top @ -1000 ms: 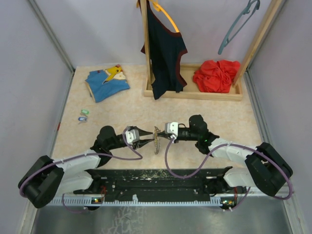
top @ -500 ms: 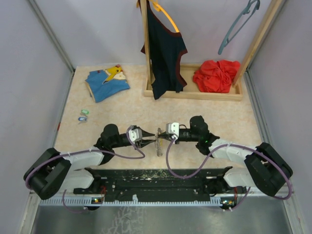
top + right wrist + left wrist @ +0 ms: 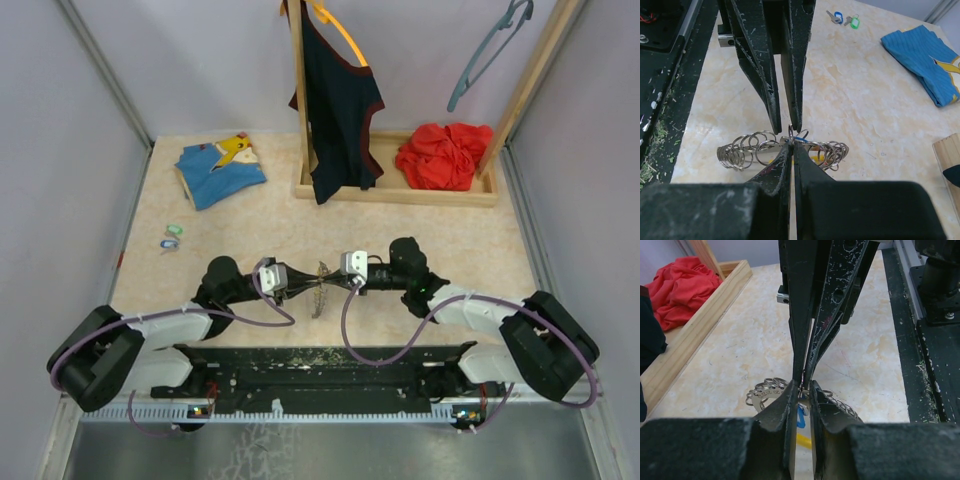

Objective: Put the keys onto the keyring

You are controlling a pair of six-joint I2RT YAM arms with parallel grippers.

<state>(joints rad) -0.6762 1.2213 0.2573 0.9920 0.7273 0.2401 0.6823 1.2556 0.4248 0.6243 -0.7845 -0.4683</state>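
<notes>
Keyring (image 3: 771, 145) pinched mid-desk (image 3: 250, 225).
The right tool (image 3: 792, 146) is seen clamped shut on it; the left tool (image 3: 801, 389) is nearly closed round it, its grip perhaps incomplete. The keys (image 3: 842, 19), missed by the left wrist view, lie well apart near the desk's left edge. Engraving on a metal tag (image 3: 759, 401) cannot be read.

Robot lab test cell. Plain pale walls (image 3: 60, 150) on metal framing box in a table (image 3: 250, 225). Two arms (image 3: 165, 325) are bolted to a black rail (image 3: 320, 365) at its near edge, cables (image 3: 270, 320) looped. Staged props: wooden rack (image 3: 400, 192) at back, shirt (image 3: 335, 110) hung on it, red cloth (image 3: 445, 155) in its base, blue cloth (image 3: 220, 172) left of it.
</notes>
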